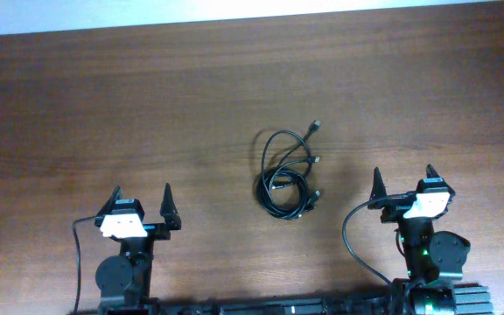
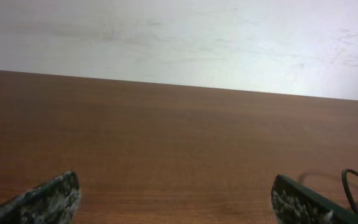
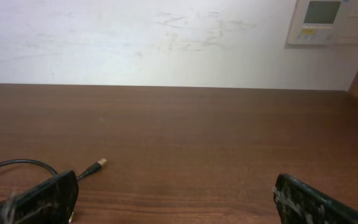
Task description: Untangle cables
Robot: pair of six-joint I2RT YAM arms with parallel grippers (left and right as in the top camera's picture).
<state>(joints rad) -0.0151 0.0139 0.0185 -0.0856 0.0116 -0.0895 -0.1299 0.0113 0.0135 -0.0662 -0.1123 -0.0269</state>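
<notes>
Left gripper (image 1: 143,189) at near table edge, fingers spread, empty | right gripper (image 1: 403,171) also spread, empty | tangled thin black cables (image 1: 279,186) coiled mid-table, farther out between both | brown wooden table (image 1: 103,105) | white wall (image 2: 179,37) beyond.

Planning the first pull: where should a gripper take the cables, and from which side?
Take the plug end at the far right of the cables: it sticks out clear of the coils. Come from the right, probably with the nearer, open right gripper.
</notes>
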